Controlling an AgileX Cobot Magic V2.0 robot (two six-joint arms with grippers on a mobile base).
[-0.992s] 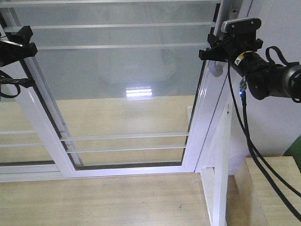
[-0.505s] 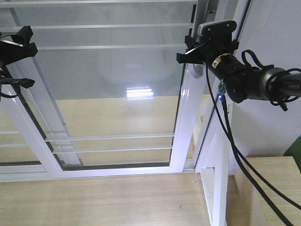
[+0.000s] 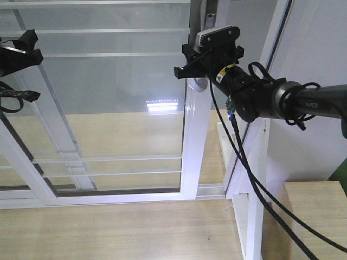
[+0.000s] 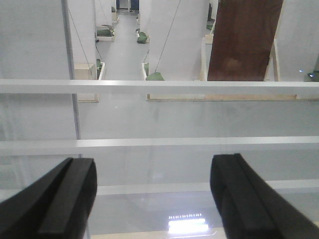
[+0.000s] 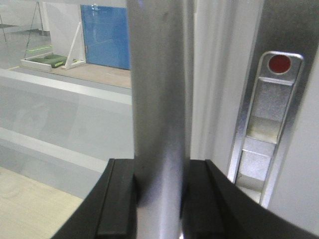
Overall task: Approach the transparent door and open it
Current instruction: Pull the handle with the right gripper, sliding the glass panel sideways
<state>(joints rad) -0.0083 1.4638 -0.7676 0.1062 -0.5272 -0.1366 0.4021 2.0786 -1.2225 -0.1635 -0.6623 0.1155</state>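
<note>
Pale wood floor (image 3: pixel 108 230) — transparent door (image 3: pixel 191 146), white wall (image 3: pixel 320 49)

Open gap between transparent door (image 3: pixel 194 141) and white jamb (image 3: pixel 272 49); cables (image 3: pixel 236 135) hang across.

Pale wooden floor (image 3: pixel 135 233).
Transparent door (image 3: pixel 191 157) stands at its far edge; white post (image 3: pixel 254 227) and light wooden box (image 3: pixel 317 216) at right.

Our right arm (image 3: pixel 282 100) is a rounded black casing with dark PIPER lettering (image 3: pixel 317 104), a small yellow label (image 3: pixel 221 77) and a pale grey camera box (image 3: pixel 218 36) atop the wrist. Black cables (image 3: pixel 244 162) hang from it, and we see a tiny blue light (image 3: pixel 230 110) beside them. Our left tool (image 4: pixel 154 199) and right tool (image 5: pixel 158 199) both have matte black, flat-faced fingers (image 4: pixel 65 199).
</note>
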